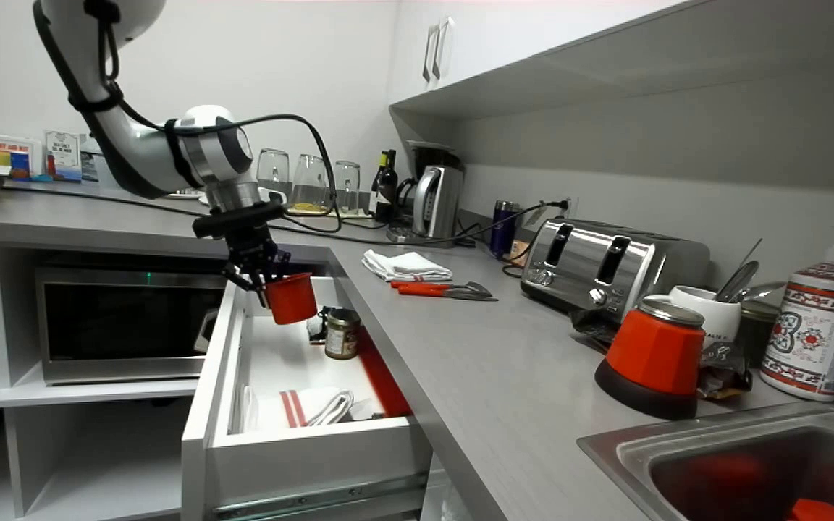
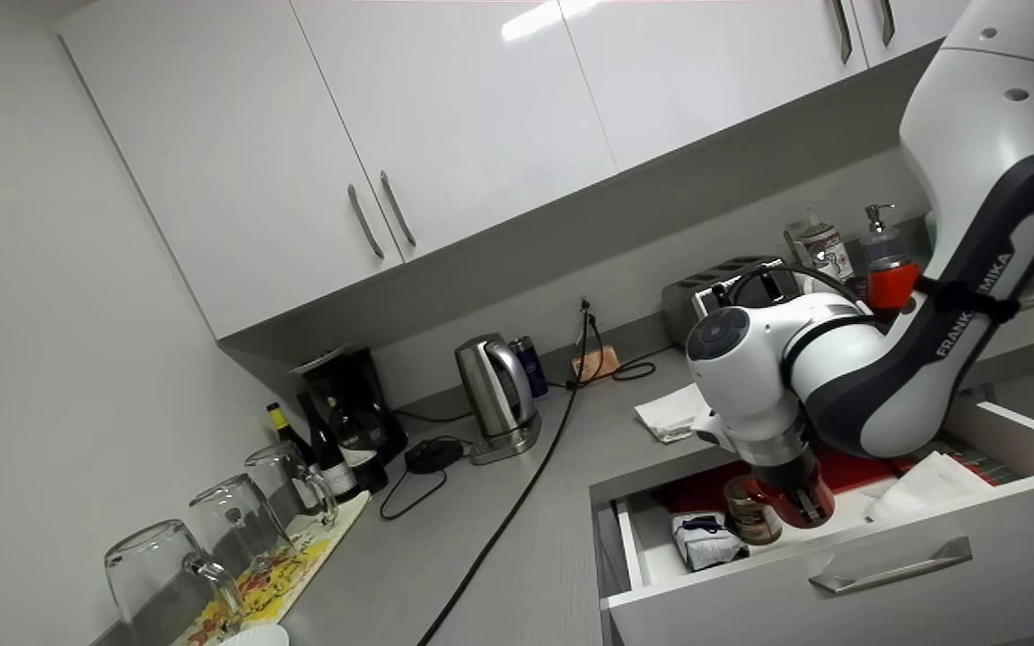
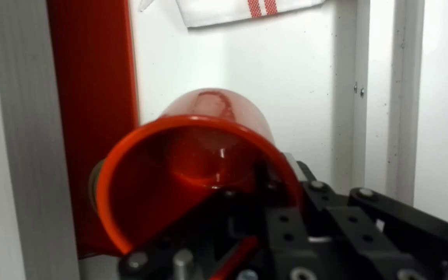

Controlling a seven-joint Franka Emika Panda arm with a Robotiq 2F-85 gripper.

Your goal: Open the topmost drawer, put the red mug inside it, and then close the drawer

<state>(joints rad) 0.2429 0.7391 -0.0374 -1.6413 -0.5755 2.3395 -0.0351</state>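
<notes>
The topmost drawer stands pulled out, with its white interior (image 1: 272,369) showing in an exterior view and its flat front and bar handle (image 2: 894,570) in an exterior view. The red mug (image 1: 292,299) hangs over the far part of the open drawer, above its floor. My gripper (image 1: 263,284) is shut on the mug's wall. In the wrist view the mug (image 3: 212,105) is tilted with its mouth toward the camera. One finger is inside the mug and one outside, with the gripper (image 3: 280,175) pinching the rim side. The mug's handle is hard to make out.
A jar (image 1: 342,333) and a small packet (image 2: 705,540) stand in the drawer near the mug. A striped towel (image 1: 316,407) and a red flat item (image 3: 88,97) also lie in it. The grey counter edge (image 1: 388,340) overhangs the drawer's inner side. A microwave (image 1: 127,318) sits beyond the front.
</notes>
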